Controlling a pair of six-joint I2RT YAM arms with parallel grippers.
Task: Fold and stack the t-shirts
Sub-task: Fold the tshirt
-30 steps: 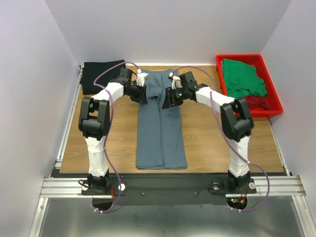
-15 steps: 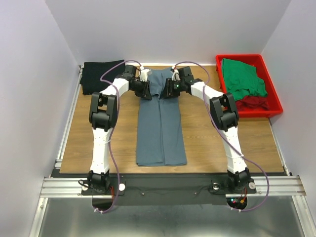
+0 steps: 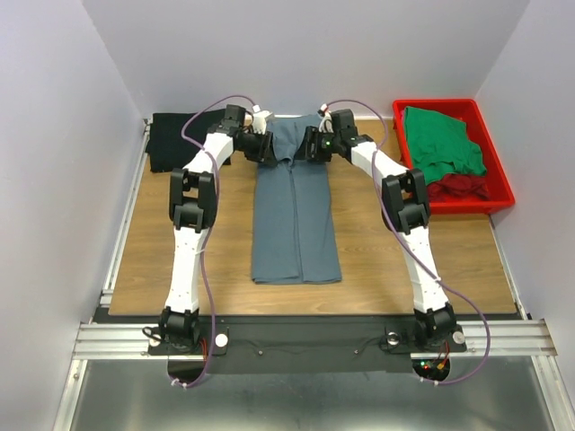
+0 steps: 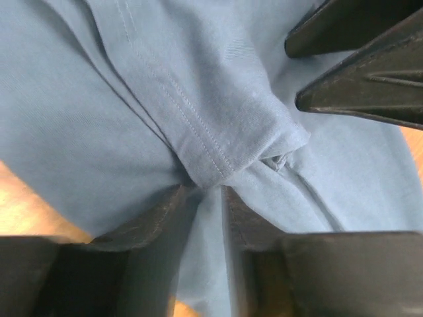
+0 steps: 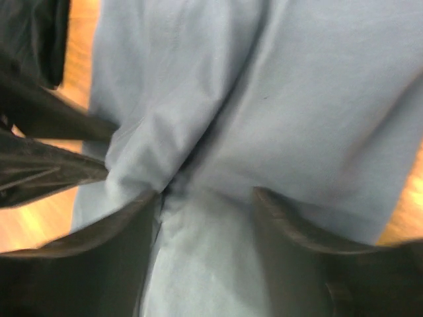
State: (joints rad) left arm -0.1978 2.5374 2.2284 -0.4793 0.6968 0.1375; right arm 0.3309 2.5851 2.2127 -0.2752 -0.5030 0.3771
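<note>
The slate blue-grey t-shirt (image 3: 296,215) lies folded into a long narrow strip down the middle of the table. My left gripper (image 3: 267,148) is slightly open on it, short of its far left corner; the left wrist view shows cloth (image 4: 99,119) under the parted fingertips of my left gripper (image 4: 205,191). My right gripper (image 3: 310,146) is partly open on the strip, short of the far right corner, with cloth (image 5: 317,99) under its parted fingers in the right wrist view (image 5: 208,195). The black t-shirt (image 3: 180,135) lies at the back left. The green t-shirt (image 3: 440,144) and the dark red t-shirt (image 3: 463,187) lie in the tray.
The red plastic tray (image 3: 499,171) stands at the back right corner. White walls close in the table on three sides. Bare wood shows on both sides of the blue-grey strip. The two grippers are close together, each one's fingers showing in the other's wrist view.
Both arms have stretched toward the back wall, dragging the blue-grey t-shirt away from the near edge. Its near hem now lies farther from the arm bases.
</note>
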